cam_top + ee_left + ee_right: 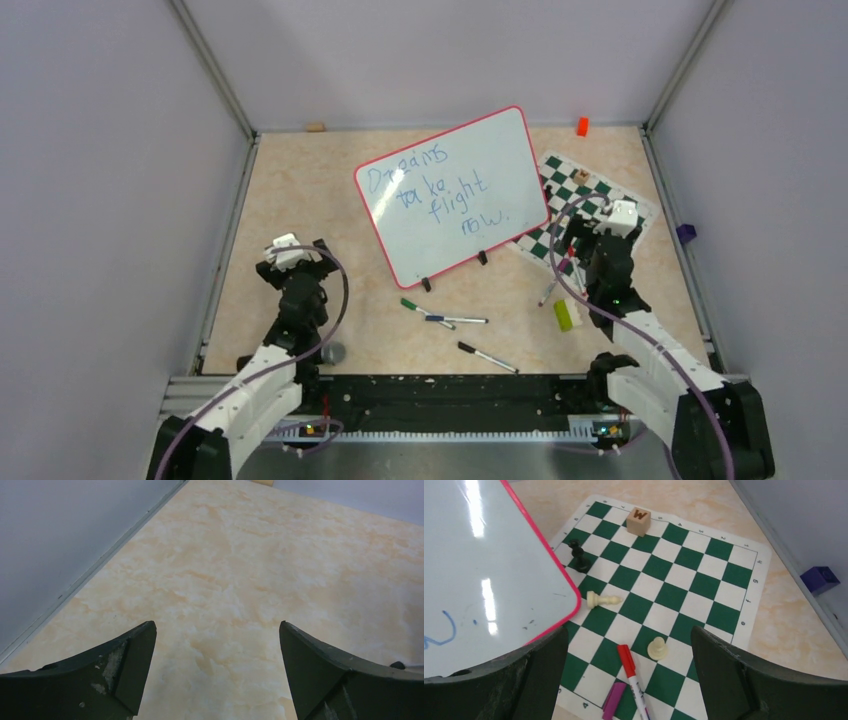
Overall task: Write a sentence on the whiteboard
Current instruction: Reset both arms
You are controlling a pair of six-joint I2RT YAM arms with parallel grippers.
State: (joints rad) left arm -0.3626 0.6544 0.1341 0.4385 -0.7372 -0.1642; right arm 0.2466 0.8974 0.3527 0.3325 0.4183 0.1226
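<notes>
Left tool (pixel 216 625) and right tool (pixel 629 629) are released; pinch your probably light, stiff, slippery whiteboard (pixel 455 205) by its red frame (pixel 440 138).

Red-framed white whiteboard (pixel 455 195), blue sentence (pixel 445 190), green-white checkered mat (pixel 669 585)

Our left arm (pixel 285 310) and right arm (pixel 615 285): black joint housings, white link shells toward the bases, white camera block on each wrist. A purple cable (pixel 346 290) loops along each. Left pincer (pixel 216 630) fingers are matte black, scuffed pale on one inner face. Right pincer (pixel 629 630) same black, cleaner.
</notes>
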